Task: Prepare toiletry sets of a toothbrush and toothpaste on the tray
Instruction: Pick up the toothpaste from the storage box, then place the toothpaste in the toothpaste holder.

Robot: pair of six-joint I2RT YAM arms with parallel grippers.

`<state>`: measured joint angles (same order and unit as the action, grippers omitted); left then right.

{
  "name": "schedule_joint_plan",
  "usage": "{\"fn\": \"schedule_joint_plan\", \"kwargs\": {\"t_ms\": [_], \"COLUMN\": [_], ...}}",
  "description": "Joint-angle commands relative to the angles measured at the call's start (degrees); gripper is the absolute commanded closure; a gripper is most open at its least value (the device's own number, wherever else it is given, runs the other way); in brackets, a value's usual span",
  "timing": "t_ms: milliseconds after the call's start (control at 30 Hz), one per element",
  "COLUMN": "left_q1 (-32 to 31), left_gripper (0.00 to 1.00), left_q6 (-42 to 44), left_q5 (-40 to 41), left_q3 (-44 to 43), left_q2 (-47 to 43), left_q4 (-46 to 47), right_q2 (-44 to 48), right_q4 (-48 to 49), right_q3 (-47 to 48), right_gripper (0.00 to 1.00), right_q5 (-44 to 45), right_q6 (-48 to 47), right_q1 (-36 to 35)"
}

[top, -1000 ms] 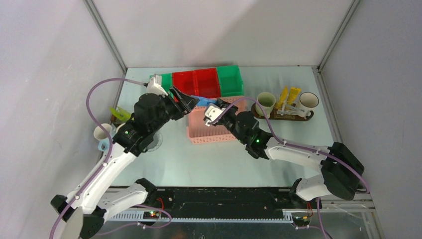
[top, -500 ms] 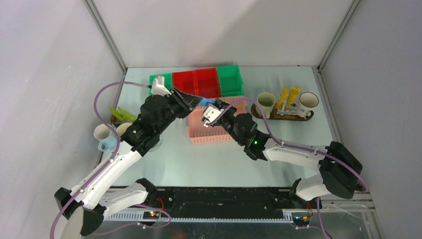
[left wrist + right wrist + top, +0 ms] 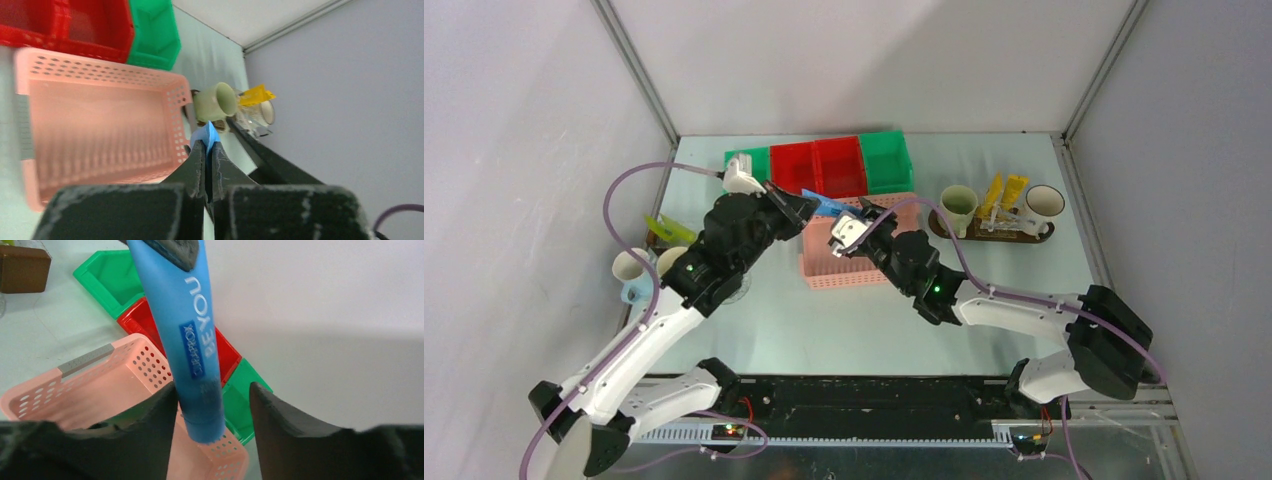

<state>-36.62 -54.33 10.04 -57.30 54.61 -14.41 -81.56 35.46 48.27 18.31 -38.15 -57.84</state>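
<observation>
A blue toothpaste tube (image 3: 829, 207) hangs over the back edge of the pink basket (image 3: 854, 262). My left gripper (image 3: 809, 208) is shut on the tube's flat end (image 3: 211, 136). My right gripper (image 3: 212, 390) stands open around the capped end (image 3: 192, 340): the tube touches one finger and a gap shows on the other side. The brown tray (image 3: 1024, 237) lies at the back right with a cream mug (image 3: 958, 205), a white mug (image 3: 1044, 203) and yellow tubes (image 3: 1002, 190) on it. I make out no toothbrush for sure.
Red and green bins (image 3: 839, 165) line the back edge behind the basket. Two mugs (image 3: 631, 266) and a green tube (image 3: 664, 230) sit at the far left. A clear disc (image 3: 736, 287) lies under my left arm.
My left gripper has closed on the blue tube's flat end. My right gripper has opened off the tube and both arms shifted slightly.
</observation>
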Motion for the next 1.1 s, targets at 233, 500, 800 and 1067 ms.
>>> {"fn": "schedule_joint_plan", "kwargs": {"t_ms": [233,500,800,1067], "left_q1": [1.53,13.44,28.33,38.10], "left_gripper": [1.00,1.00,1.00,1.00], "left_q6": [25.59,34.14,40.39,38.97], "left_q5": [13.43,11.90,11.94,8.11], "left_q3": [-13.88,-16.54,-16.09,-7.95], "left_q2": [-0.89,-1.81,-0.53,2.83], "left_q4": [-16.67,-25.36,-28.50,-18.41], "right_q2": [7.62,15.79,24.94,27.09], "right_q4": [-4.02,-9.60,-14.97,-15.97], "right_q3": [2.04,-1.58,-5.35,-6.04], "right_gripper": [0.14,0.01,0.00,0.01], "right_q5": [-1.10,-0.18,-0.36,-1.63], "right_q6": [6.27,10.70,14.27,14.51], "right_q1": [-0.26,0.55,4.40,6.53]}}
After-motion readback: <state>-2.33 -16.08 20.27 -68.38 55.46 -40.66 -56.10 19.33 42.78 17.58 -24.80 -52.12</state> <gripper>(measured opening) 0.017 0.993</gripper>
